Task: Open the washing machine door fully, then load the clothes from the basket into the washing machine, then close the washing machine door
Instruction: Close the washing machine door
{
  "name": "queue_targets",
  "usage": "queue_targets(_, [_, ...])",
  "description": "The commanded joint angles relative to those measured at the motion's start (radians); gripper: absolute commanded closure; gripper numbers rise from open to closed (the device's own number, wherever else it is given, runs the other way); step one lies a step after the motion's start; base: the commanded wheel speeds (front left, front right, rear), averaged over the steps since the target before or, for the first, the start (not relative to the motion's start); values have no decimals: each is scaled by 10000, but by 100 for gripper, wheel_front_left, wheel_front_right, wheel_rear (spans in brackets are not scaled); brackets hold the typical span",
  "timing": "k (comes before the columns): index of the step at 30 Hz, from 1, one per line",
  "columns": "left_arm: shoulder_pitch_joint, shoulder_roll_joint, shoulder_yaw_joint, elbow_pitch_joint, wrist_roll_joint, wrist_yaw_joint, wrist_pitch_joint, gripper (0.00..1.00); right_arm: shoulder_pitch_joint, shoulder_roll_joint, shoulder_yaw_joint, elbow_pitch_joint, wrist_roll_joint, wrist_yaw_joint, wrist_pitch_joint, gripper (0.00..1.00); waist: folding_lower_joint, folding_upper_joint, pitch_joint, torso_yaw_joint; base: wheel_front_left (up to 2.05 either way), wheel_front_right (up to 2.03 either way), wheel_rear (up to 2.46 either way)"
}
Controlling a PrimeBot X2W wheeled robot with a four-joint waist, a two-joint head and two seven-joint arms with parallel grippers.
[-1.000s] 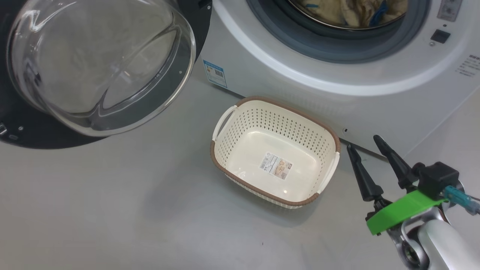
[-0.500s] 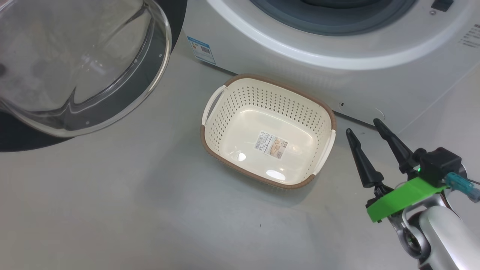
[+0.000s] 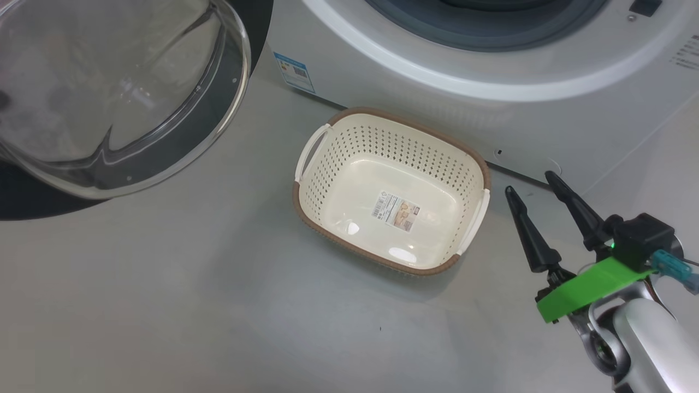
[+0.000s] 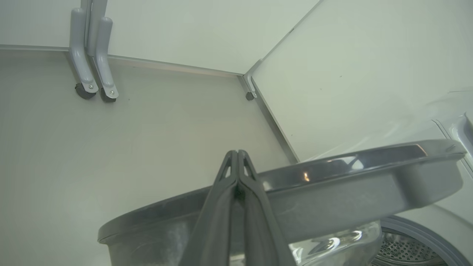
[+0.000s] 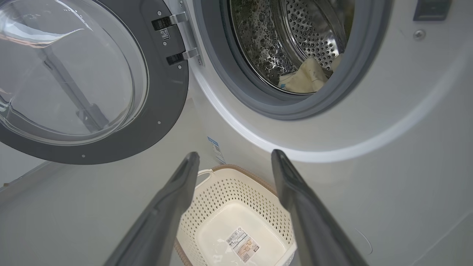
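I am holding my right gripper (image 3: 528, 182) wide and empty, the basket (image 3: 349, 158) sitting just to its left, the clothes (image 5: 305, 75) lying ahead in the washing machine (image 5: 388, 122). My left gripper (image 4: 236, 152) is pinching shut by the washing machine door (image 4: 332, 192) rim.

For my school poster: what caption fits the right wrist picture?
Open right gripper near the empty basket; clothes in the washing machine; washing machine door open.

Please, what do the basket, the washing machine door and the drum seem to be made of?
The basket: probably moulded plastic, cream, slightly glossy; regular holes, highlights on its bottom. The washing machine door: clear bulging glass, or glass-like, with sharp reflections, in a glossy dark ring, likely plastic. The drum: shiny perforated metal, apparently steel.
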Motion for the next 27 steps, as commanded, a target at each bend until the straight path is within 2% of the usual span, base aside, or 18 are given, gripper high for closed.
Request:
queue_targets(1, [-30,816,291,-283,-110,-6,173,100,-140,-154,118,-327,-44,16,-67,0,-1,0,-9,-2,0,0,0])
queue_targets(13, [379,779,-176,-836,-485,-6,1269,100,-145,-196,56,-305,-55,16,-67,0,-1,0,-135,-27,0,0,0])
queue_targets(27, [1255,876,-836,-2430,-834,-6,2458,100,81,-165,-100,-243,-35,16,-67,0,-1,0,-650,115,0,0,0])
